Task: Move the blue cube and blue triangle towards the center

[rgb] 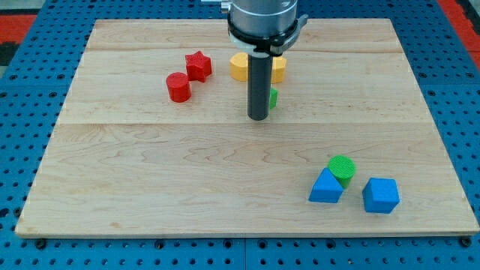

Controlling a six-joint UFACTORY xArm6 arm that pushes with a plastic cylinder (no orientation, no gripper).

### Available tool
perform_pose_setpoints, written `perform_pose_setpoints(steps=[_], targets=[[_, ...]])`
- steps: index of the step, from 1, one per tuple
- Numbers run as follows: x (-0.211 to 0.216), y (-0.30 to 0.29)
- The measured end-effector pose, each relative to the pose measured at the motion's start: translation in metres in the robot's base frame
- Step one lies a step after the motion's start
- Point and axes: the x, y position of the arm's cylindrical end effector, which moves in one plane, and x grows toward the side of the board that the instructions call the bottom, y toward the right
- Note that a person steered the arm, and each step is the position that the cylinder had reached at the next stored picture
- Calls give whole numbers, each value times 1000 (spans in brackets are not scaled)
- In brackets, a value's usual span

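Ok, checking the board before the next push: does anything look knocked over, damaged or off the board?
Nothing stands out. All blocks sit flat on the wooden board. The blue triangle touches the green cylinder; the blue cube sits apart near the view's bottom right. My tip half hides a green block behind it.

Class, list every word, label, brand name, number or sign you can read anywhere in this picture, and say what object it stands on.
None: no readable text shows anywhere.
The wooden board, the blue cube, blue triangle, green cylinder, red star, red cylinder and yellow blocks are all unmarked.
The rod ending in my tip and the arm collar carry no legible label.
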Motion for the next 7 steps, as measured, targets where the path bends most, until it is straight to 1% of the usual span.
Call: perform_pose_setpoints(steps=[1,2,3,4,5,6,7], targets=[[-6,7],[13,7],[30,64],[65,144],[123,185],[128,210],[141,200]])
